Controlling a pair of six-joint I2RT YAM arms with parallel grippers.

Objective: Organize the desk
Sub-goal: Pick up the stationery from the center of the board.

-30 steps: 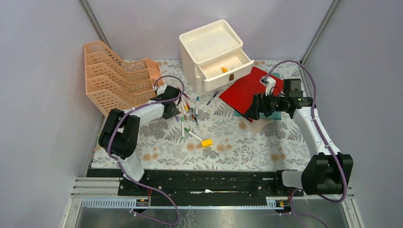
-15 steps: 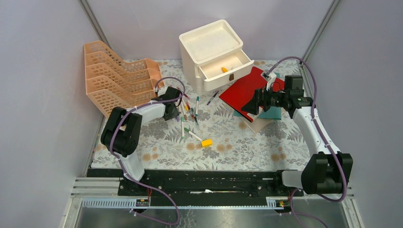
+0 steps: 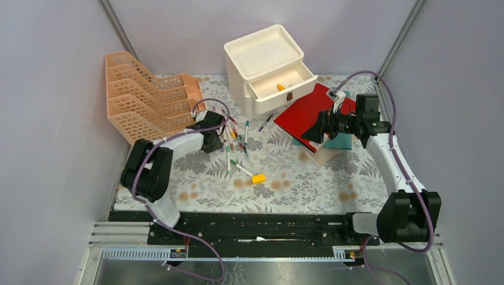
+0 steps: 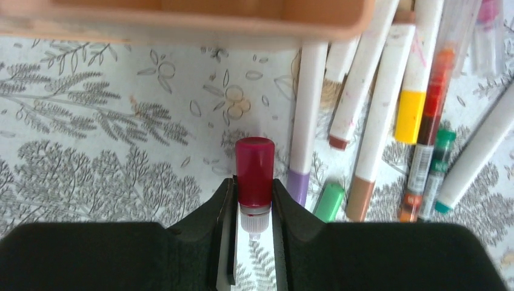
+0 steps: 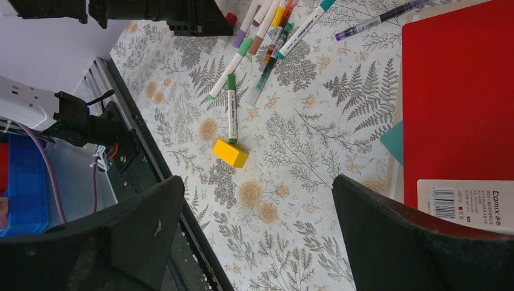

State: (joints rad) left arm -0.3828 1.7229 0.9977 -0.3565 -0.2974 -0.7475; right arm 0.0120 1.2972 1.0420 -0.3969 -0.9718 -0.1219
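The desk (image 3: 285, 178) is a pale cloth printed with ferns and flowers. My left gripper (image 4: 254, 194) is low at the edge of the marker pile, beside the orange file rack (image 4: 182, 18). It is shut on a small red bottle (image 4: 254, 167), with both jaws pressed against its sides. In the top view the left gripper (image 3: 211, 127) sits between the rack and the pile of markers (image 3: 233, 139). My right gripper (image 3: 315, 133) hovers wide open over the edge of a red folder (image 3: 309, 110). Nothing lies between its fingers (image 5: 257, 188).
A white drawer unit (image 3: 267, 59) stands at the back with its drawer (image 3: 282, 89) pulled out. A yellow block (image 5: 230, 153) and a green-capped marker (image 5: 231, 109) lie mid-desk. A purple pen (image 5: 376, 19) lies near the folder. Teal and tan books lie under the folder (image 5: 460, 97).
The left jaws have narrowed onto the small red bottle and the left arm has shifted slightly left. The right gripper lifted a little early on, then held still.
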